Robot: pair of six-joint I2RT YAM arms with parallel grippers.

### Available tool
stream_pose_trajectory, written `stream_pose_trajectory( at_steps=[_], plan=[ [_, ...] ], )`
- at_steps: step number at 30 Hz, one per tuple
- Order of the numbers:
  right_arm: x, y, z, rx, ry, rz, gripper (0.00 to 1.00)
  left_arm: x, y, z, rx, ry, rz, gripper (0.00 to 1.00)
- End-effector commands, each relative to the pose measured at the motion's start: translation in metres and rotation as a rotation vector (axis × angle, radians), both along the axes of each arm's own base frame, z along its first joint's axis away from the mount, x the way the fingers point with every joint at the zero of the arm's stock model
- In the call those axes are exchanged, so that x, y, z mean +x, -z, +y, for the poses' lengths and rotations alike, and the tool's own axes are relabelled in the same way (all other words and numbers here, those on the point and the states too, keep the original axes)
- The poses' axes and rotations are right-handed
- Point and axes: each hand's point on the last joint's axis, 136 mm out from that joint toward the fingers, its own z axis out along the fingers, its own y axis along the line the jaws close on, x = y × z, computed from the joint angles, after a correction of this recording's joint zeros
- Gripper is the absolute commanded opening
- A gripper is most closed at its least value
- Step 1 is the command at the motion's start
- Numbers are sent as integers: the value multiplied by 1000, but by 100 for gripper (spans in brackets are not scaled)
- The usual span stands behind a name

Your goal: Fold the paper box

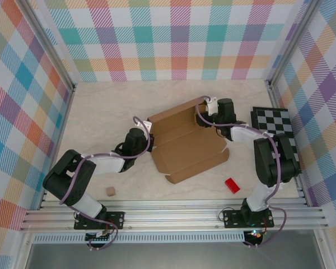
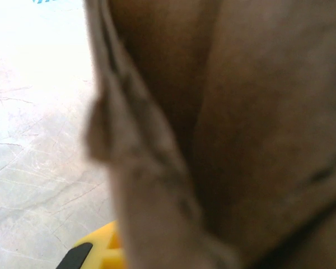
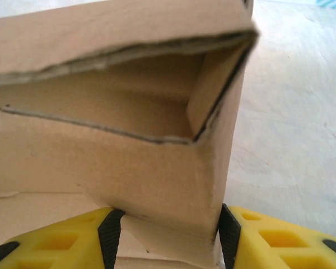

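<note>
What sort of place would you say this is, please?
Probably a robot test cell: plaid-patterned walls enclose a tabletop, two arms bolted to an aluminium rail, and a paper box between them.

Both arms reach forward with bent elbows. The left end effector [image 1: 148,129] is closed. The right end effector [image 3: 168,235] is part open, with a wall of the paper box [image 1: 185,148] between its pads.

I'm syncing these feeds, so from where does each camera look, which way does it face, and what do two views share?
Top external: above and behind the bases, looking down on the table, the paper box, the left gripper and the right gripper.
Left wrist: on the left arm, close against blurred cardboard; one yellow finger shows.
Right wrist: on the right arm, facing a raised box corner between its jaws.
Shared: top external and right wrist both show that raised corner.
</note>
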Motion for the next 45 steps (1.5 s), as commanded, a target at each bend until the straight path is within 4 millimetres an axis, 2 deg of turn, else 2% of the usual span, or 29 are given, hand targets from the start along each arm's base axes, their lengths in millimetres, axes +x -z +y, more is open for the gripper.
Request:
stream_pose_trajectory(
  at_steps=[1,4,7,10,13,21,24,27,32,37,42,45],
  plan=[
    [-6,-35,20,53,-216,-117,50,-19,-12,-25,-28,157,-26,0],
    [-17,-44,24,51,-288,-147,45,-23,-24,-35,-82,207,-36,0],
    [-21,-48,22,44,-285,-171,43,-27,-36,-48,-139,271,-39,0],
    [-17,-48,6,1,-186,-215,50,-32,-47,-58,-199,330,-31,0],
    [-19,-51,-6,-9,-169,-232,54,-36,-56,-64,-226,369,-29,0],
    [-37,-65,-44,76,-257,-199,59,-29,-53,-49,-182,291,-28,0],
    [-44,-69,-54,100,-268,-196,60,-13,-42,-26,-102,137,-12,0],
    [-53,-68,-54,111,-289,-182,60,4,-32,4,12,-38,-2,0],
    [-58,-63,-56,113,-267,-181,62,3,-35,-5,54,51,-43,0],
    [-57,-55,-63,75,-227,-190,62,8,-38,4,87,26,-56,0],
    [-59,-48,-63,29,-262,-225,62,8,-42,5,101,36,-64,0],
    [-66,-56,-66,72,-300,-252,62,6,-43,4,91,50,-70,0]
  ],
)
